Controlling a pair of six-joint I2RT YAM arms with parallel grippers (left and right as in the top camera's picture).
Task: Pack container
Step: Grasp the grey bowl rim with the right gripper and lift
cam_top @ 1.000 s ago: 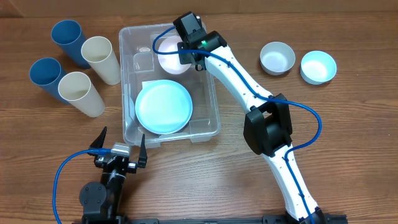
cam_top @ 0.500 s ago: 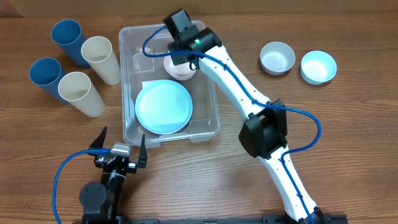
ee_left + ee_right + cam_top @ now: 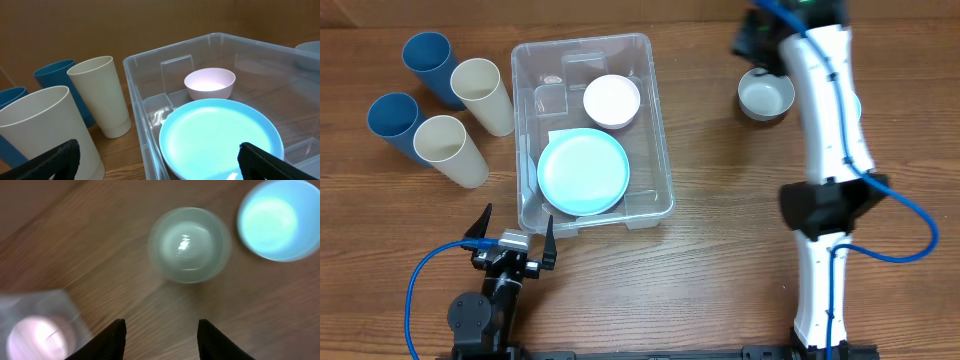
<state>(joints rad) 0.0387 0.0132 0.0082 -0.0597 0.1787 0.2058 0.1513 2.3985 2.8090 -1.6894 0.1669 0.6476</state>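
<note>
The right jaws have swung off the container [image 3: 582,41] and across to the robot's right side of the tabletop [image 3: 720,250]. The small white bowl [image 3: 611,100] they hung over a second ago now sits alone in the far half of the bin, just beyond the light-blue plate [image 3: 583,172]. The right wrist view shows these jaws partly open with nothing between them. They hang above a loose white bowl [image 3: 190,245], which lies just ahead of the fingertips and roughly centred on the gap, with a blue bowl [image 3: 280,220] just beside it. That view is smeared, so I cannot tell how high the jaws are. The container stands mid-tabletop, well apart from them on their left. Its long axis runs away from the robot, and only one corner of it shows at the lower left of the wrist picture. To pack the loose bowl, the right jaws would likely have to drop, close on its rim, then carry it leftward over the bin's right wall. The left jaws are parked, spread wide and empty, near the container's near end. That puts them closer to the bin but far from the bowls. Cups [image 3: 480,95] wait on the container's left.
</note>
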